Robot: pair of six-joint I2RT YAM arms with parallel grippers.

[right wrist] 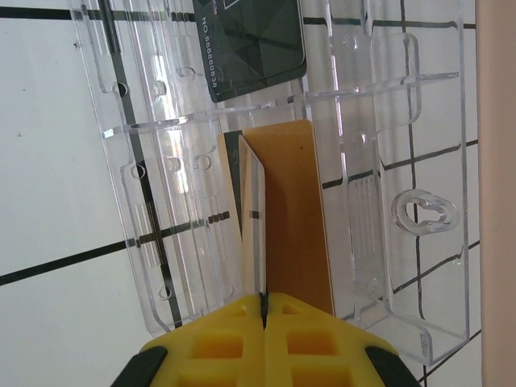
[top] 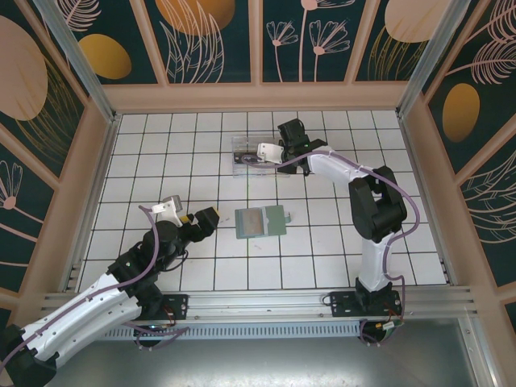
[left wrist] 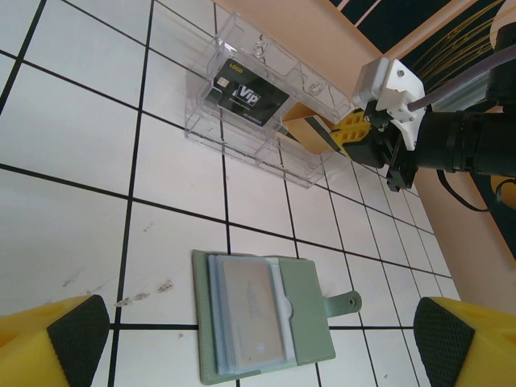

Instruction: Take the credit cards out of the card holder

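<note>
Gold card [right wrist: 290, 210] over clear tray [right wrist: 387, 266]
Right gripper [right wrist: 264, 310] pinches it edge-up, long axis running into the tray (left gripper [top: 208, 218], spread open, is nearer the card holder [top: 260, 221]).

Sage-green card holder [left wrist: 305, 322], black card [left wrist: 246, 98], tan card [right wrist: 294, 218], clear tray [left wrist: 278, 157], white black-gridded table [left wrist: 72, 121]

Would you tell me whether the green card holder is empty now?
No, a pale card sits in a sleeve of the open card holder.
</note>
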